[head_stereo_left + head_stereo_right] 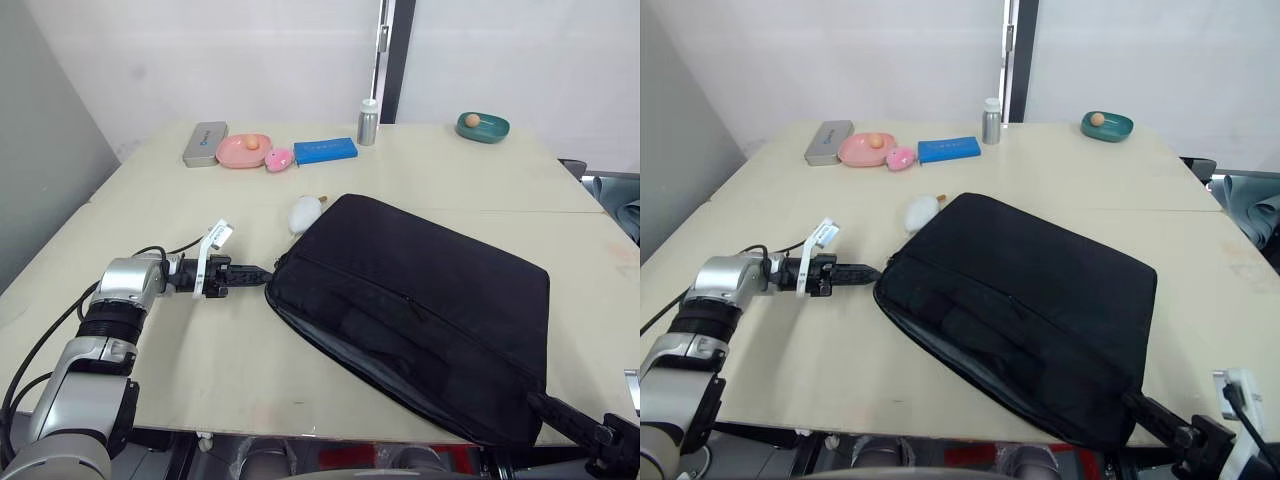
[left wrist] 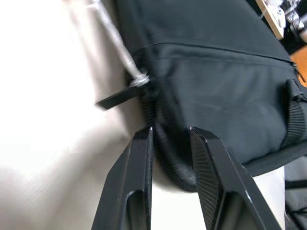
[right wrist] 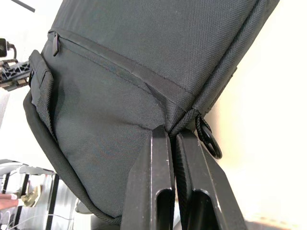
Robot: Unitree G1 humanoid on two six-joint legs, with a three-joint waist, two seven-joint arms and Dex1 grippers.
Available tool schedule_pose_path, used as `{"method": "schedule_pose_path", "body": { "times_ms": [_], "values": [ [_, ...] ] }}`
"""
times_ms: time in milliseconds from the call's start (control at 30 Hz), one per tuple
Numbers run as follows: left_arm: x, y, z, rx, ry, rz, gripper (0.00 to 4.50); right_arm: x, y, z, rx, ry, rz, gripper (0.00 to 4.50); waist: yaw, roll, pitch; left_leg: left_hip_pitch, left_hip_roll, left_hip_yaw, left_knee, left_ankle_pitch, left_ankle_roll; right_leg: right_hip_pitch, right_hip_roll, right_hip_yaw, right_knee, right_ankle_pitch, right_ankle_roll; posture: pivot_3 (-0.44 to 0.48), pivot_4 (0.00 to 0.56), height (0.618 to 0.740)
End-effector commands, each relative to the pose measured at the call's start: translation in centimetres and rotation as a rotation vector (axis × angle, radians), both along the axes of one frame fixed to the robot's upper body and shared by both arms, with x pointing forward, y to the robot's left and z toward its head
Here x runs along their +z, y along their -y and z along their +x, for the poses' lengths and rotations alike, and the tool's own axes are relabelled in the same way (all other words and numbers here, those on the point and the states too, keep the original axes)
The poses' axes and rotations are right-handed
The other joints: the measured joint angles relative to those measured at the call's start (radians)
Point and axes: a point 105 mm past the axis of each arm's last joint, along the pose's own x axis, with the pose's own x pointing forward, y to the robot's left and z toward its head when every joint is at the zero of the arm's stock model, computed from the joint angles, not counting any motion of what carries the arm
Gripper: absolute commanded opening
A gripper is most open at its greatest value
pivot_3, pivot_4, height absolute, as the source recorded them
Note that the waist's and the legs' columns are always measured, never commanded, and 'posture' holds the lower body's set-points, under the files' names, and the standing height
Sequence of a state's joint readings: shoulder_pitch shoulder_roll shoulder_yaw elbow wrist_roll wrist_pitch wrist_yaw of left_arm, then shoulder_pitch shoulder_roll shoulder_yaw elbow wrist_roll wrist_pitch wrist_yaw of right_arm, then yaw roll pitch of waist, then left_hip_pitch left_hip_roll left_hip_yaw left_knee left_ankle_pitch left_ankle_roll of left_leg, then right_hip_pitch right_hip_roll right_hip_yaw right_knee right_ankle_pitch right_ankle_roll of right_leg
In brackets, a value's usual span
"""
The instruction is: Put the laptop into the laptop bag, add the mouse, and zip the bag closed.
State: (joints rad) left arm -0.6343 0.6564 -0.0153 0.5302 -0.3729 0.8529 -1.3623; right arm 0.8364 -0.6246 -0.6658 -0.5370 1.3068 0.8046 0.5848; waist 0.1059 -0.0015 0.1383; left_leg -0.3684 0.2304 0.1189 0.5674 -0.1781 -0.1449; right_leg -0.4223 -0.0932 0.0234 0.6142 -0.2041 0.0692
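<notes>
The left arm lies low across the desk (image 1: 200, 360) at the lower left of the frame, forearm stretched toward the middle. Its left pincer (image 1: 262, 271) points at the bag (image 1: 420, 310), tips at the bag's left corner. In the left wrist view the two fingers (image 2: 139, 158) stand a little apart, with the bag's rounded edge and a loop of black strap in the gap between them; whether they squeeze it cannot be told. Just beyond the tips a black zipper pull (image 2: 120, 97) hangs from the metal zipper line.

The right pincer (image 3: 171, 136) comes in at the lower right of the frame, at the bag's near right corner. Its fingers are pressed almost together, pinching the bag's corner seam, beside a small black ring (image 3: 209, 139).

The bag lies flat and slanted across the middle of the desk, its long near edge gaping slightly. The mouse (image 1: 304, 213) sits on the desk at the bag's upper left corner, just beside it, apparently touching.

Along the far side of the desk, well apart from the bag: a grey tin (image 1: 205, 143), a pink dish (image 1: 243, 151) with an orange ball in it, a pink toy (image 1: 278, 159), a blue box (image 1: 325, 150), a small bottle (image 1: 368, 121) and a green dish (image 1: 483, 126) at the upper right.
</notes>
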Motion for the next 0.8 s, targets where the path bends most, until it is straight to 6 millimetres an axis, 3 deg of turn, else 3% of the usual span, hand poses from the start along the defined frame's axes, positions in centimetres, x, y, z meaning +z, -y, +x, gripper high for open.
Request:
{"method": "schedule_pose_path", "body": {
  "times_ms": [33, 167, 333, 667, 800],
  "values": [
    [1.5, -0.1, 0.5, -0.001, 0.055, -0.017, 1.23, 1.5, 0.2, 1.0, 0.027, 0.068, -0.028, 0.03, 0.0, 0.0, 0.0, 0.0, 0.0, 0.0, 0.0, 0.0, 0.0, 0.0, 0.0, 0.0, 0.0, 0.0, 0.0, 0.0, 0.15, 0.74],
    [1.8, -0.9, 0.5, 0.019, 0.062, -0.012, 1.23, 2.0, -0.2, 3.6, 0.089, 0.096, -0.117, 0.03, -0.008, 0.0, 0.0, 0.0, 0.0, 0.0, 0.002, 0.0, 0.0, 0.0, 0.0, 0.0, 0.001, 0.001, 0.0, 0.0, 0.15, 0.74],
    [1.4, -1.5, 0.4, 0.043, 0.053, 0.017, 1.23, 2.7, -0.6, 5.1, 0.13, 0.134, -0.13, 0.03, -0.003, 0.001, 0.0, 0.0, 0.0, 0.0, 0.004, 0.0, 0.0, 0.0, 0.0, 0.001, 0.003, 0.001, 0.0, 0.0, 0.15, 0.74],
    [0.0, 0.0, 0.9, 0.097, -0.017, -0.046, 1.23, 2.5, -1.1, 5.6, 0.148, 0.15, -0.126, 0.03, 0.007, 0.001, 0.0, -0.001, 0.0, 0.0, 0.006, 0.001, 0.001, 0.0, 0.0, 0.001, 0.003, 0.001, 0.0, 0.0, 0.15, 0.74],
    [-0.4, 0.8, 1.7, 0.118, 0.004, -0.037, 2.49, 2.4, -1.1, 5.5, 0.146, 0.151, -0.128, 0.0, 0.011, 0.001, 0.0, 0.0, 0.0, 0.0, 0.008, 0.0, 0.002, 0.001, -0.001, 0.001, 0.004, 0.002, 0.0, 0.0, 0.15, 0.74]
  ]
}}
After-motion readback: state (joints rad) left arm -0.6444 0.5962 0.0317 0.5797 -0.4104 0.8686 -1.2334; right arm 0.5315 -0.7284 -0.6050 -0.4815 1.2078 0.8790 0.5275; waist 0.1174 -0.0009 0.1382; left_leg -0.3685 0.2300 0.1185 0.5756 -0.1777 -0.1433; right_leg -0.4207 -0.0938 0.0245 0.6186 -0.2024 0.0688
